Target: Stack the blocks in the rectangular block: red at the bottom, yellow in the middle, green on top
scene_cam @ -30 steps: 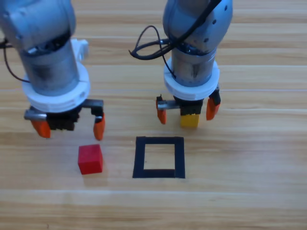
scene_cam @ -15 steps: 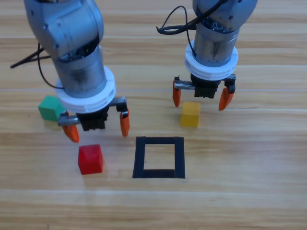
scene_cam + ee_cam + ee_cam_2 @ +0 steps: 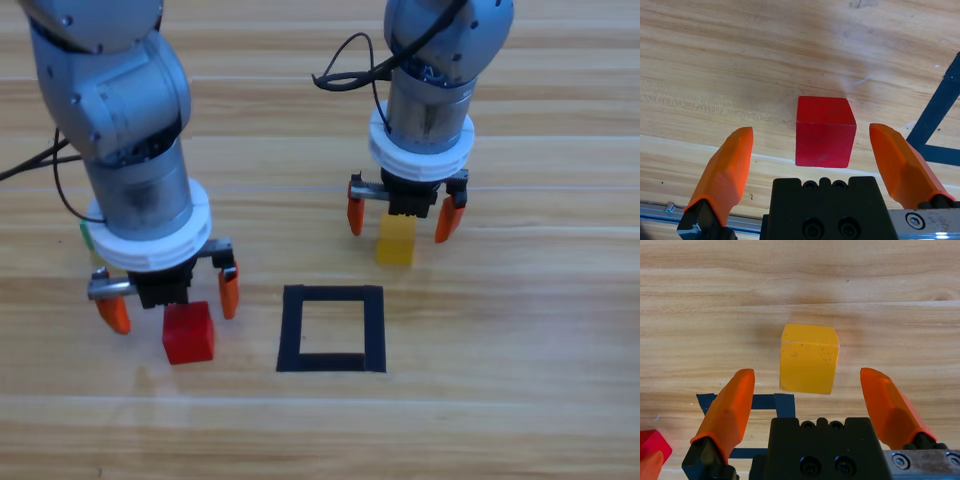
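The red cube [image 3: 188,334] lies on the wood left of the black tape rectangle [image 3: 332,293]. My left gripper [image 3: 170,303] is open and hangs just behind and above it; in the left wrist view the red cube [image 3: 825,131] sits between the spread jaws of the gripper [image 3: 811,131]. The yellow cube [image 3: 396,243] rests behind the rectangle's right side. My right gripper [image 3: 401,215] is open over it, and the yellow cube [image 3: 808,358] sits centred ahead of that gripper [image 3: 807,373]. Only a sliver of the green cube [image 3: 85,236] shows behind the left arm.
Bare wood fills the inside of the tape rectangle [image 3: 765,401], whose corner [image 3: 940,107] also shows at the right of the left wrist view. A corner of the red cube [image 3: 652,442] appears at the lower left of the right wrist view.
My left gripper has moved forward and left to stand at the red cube, and its arm now covers most of the green cube. My right gripper has shifted slightly over the yellow cube.
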Action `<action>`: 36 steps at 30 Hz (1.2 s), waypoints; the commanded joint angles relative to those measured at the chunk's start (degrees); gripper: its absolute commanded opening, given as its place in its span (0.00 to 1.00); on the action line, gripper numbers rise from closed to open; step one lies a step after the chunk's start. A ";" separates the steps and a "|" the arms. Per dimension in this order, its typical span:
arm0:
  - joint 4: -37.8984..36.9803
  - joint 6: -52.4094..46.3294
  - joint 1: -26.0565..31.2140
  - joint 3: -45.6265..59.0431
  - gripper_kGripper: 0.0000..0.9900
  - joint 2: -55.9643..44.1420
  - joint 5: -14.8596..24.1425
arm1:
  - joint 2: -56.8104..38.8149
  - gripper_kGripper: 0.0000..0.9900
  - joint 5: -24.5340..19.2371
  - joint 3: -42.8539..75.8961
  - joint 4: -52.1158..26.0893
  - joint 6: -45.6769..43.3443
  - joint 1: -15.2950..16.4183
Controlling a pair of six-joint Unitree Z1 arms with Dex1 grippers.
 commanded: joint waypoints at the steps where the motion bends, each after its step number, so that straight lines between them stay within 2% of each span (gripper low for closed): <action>1: -1.74 -1.04 0.91 1.72 1.00 1.47 -0.21 | 5.09 0.90 0.83 -0.65 -0.65 -0.01 -1.83; 3: -2.09 -1.13 0.91 1.89 1.00 1.64 -0.21 | 5.44 0.85 0.83 -0.83 -0.74 -0.01 -1.83; 8: -3.06 -0.51 0.91 2.68 0.95 2.35 -0.47 | 5.79 0.80 0.92 -1.00 -0.65 -0.01 -1.83; 10: -3.23 0.19 0.91 3.04 0.94 2.87 -0.65 | 5.88 0.63 1.00 -1.00 -0.65 -0.36 -1.83; 14: -4.46 2.21 0.91 4.00 0.94 3.49 -1.44 | 6.32 0.18 1.00 -1.53 -0.65 -1.15 -1.83; 15: -4.55 3.09 0.91 3.92 0.93 3.75 -1.79 | 6.41 0.15 0.92 -1.53 -0.65 -1.15 -1.83; 19: -4.82 6.17 0.73 4.88 0.92 3.84 -2.76 | 6.76 0.15 0.74 -1.44 -0.48 -1.15 -1.83; 22: -5.26 7.31 0.64 5.06 0.92 3.49 -3.02 | 6.23 0.03 -0.32 -1.44 0.40 -0.71 -1.83; 27: -5.61 7.58 0.64 4.71 0.91 3.58 -2.93 | 2.36 0.02 -2.07 -1.44 3.21 -0.71 -1.83; 31: -6.13 7.75 0.64 3.21 0.86 4.54 -2.84 | -2.30 0.01 -3.48 -1.27 6.20 -0.62 -1.83; 33: -6.13 7.93 0.73 2.68 0.79 4.98 -2.93 | -3.88 0.00 -3.83 -1.36 7.26 -0.62 -1.83; 36: -6.22 8.02 0.73 3.04 0.62 4.54 -2.84 | -5.55 0.00 -4.27 -1.36 8.31 -0.71 -1.83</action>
